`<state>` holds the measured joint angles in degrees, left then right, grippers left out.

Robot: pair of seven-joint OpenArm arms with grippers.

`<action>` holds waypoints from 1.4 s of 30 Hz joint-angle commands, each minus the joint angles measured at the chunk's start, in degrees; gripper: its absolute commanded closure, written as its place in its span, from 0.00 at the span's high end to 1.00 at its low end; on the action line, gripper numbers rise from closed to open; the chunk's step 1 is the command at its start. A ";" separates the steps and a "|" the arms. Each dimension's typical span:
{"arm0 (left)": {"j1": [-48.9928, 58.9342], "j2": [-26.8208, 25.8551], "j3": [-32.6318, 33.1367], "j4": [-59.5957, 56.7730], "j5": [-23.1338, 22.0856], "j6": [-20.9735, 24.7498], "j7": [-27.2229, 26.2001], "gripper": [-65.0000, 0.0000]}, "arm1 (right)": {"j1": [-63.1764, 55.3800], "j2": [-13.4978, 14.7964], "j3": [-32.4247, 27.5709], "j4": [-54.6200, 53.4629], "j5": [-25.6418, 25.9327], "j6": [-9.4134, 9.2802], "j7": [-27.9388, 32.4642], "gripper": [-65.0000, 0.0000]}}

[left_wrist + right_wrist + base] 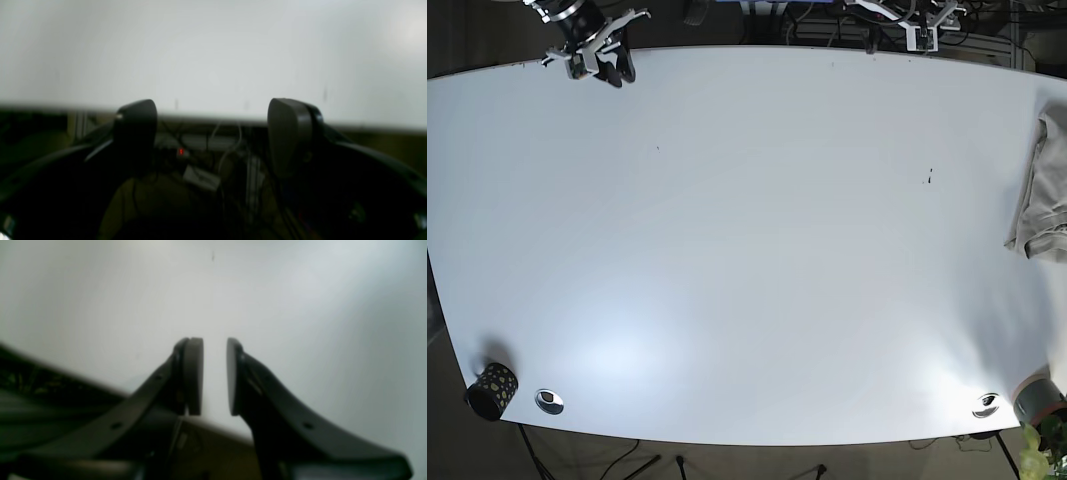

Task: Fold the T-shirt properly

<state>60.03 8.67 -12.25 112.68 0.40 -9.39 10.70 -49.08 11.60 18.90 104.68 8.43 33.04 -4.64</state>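
The beige T-shirt lies bunched lengthwise along the table edge; both end effectors stand apart, empty.

smooth matt white table; soft creased beige cloth t-shirt; matt dark plastic jaws.

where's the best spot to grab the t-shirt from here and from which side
Probably the T-shirt at its inner edge, where it lies crumpled at the table's far right edge and partly out of frame. The left gripper is nearer; come from above, jaws straddling a raised fold near the lower corner.
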 commanded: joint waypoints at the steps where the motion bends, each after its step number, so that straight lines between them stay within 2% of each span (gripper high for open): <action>1: 3.49 0.33 -0.01 1.03 -0.18 -0.06 -1.25 0.73 | -4.06 0.49 2.07 2.70 0.94 0.24 1.17 0.19; 8: 9.55 0.33 1.04 -2.57 -0.10 -0.06 -1.16 0.73 | -12.68 0.49 3.21 0.50 0.94 0.50 1.08 0.19; 15: 6.56 0.33 1.31 -11.63 0.25 -0.06 -1.16 0.73 | -12.85 0.84 0.67 -9.61 0.94 0.50 1.17 0.19; 24: -4.16 0.33 0.87 -28.68 0.34 0.02 -1.25 0.73 | -3.54 0.93 -4.26 -23.94 0.50 0.50 1.44 0.19; 33: -13.57 -0.18 0.78 -43.28 0.17 0.20 -1.51 0.73 | 6.05 1.02 -6.54 -36.68 0.32 0.41 1.52 0.19; 42: -19.63 -1.33 1.13 -51.19 -0.01 4.86 -1.51 0.73 | 11.32 1.11 -8.57 -43.37 0.32 0.15 1.61 0.19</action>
<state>39.22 7.68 -11.20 61.52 0.38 -4.89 9.47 -36.86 11.94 10.11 60.99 8.21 32.95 -3.66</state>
